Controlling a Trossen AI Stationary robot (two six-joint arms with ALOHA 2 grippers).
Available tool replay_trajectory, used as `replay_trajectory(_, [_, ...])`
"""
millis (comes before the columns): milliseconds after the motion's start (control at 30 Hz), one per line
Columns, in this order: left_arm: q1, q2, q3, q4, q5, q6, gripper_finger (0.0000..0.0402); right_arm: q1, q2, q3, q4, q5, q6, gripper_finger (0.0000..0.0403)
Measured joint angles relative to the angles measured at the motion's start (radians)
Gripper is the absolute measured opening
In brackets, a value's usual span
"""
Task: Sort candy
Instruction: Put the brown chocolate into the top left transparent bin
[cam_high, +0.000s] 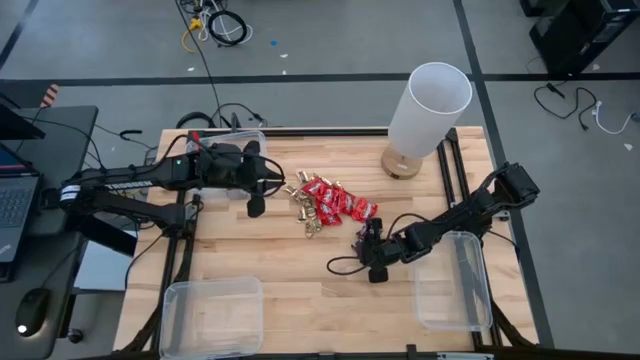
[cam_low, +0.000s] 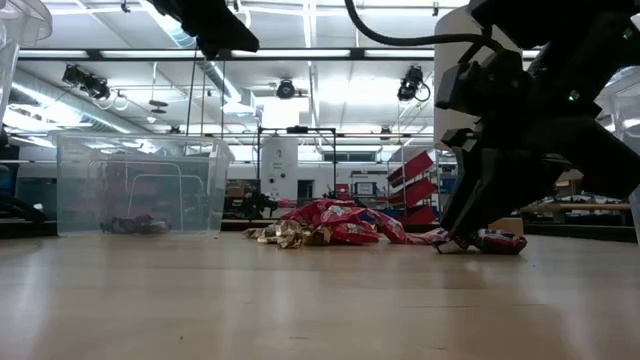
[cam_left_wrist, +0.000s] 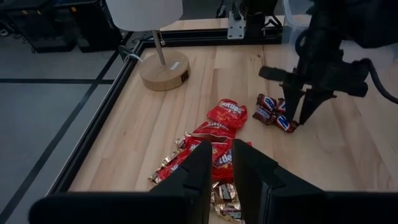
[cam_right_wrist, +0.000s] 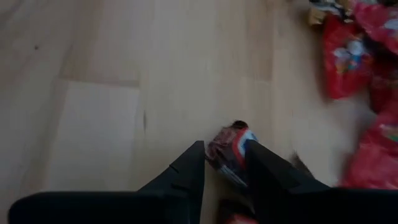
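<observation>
Between the right gripper's (cam_right_wrist: 225, 163) fingers sits a dark mini bar (cam_right_wrist: 232, 151), pinched at desk level just clear of the candy heap (cam_high: 328, 203), so it lifts alone. Open desk (cam_high: 300, 270) lies behind it toward the bin (cam_high: 450, 285). Left gripper (cam_left_wrist: 221, 171) hovers over the heap, slightly parted, empty.

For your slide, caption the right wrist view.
Right gripper closing around a dark mini bar beside red packets.

Your right wrist view's blurred, red packets (cam_right_wrist: 348, 56) smeared and cut at the edge.
</observation>
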Motion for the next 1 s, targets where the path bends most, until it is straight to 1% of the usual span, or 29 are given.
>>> replay_trajectory(167, [0.0, 0.0, 0.0, 0.006, 0.001, 0.0, 0.0065, 0.0, 0.05, 0.005, 0.032, 0.011, -0.003, 0.0101])
replay_trajectory(367, [0.0, 0.0, 0.0, 0.006, 0.003, 0.0, 0.0065, -0.004, 0.055, 0.004, 0.032, 0.045, -0.006, 0.0094])
replay_trajectory(533, [0.0, 0.0, 0.0, 0.006, 0.003, 0.0, 0.0065, -0.013, 0.055, 0.004, 0.024, 0.048, -0.005, 0.0065])
replay_trajectory(700, [0.0, 0.0, 0.0, 0.006, 0.004, -0.002, 0.0065, -0.022, 0.055, 0.003, 0.016, 0.049, -0.003, 0.0012])
replay_trajectory(733, [0.0, 0.0, 0.0, 0.006, 0.004, -0.005, 0.0065, -0.024, 0.055, 0.003, 0.017, 0.049, -0.007, 0.0006])
replay_trajectory(1000, [0.0, 0.0, 0.0, 0.006, 0.004, -0.015, 0.0065, -0.028, 0.059, 0.052, -0.023, 0.076, -0.076, 0.0])
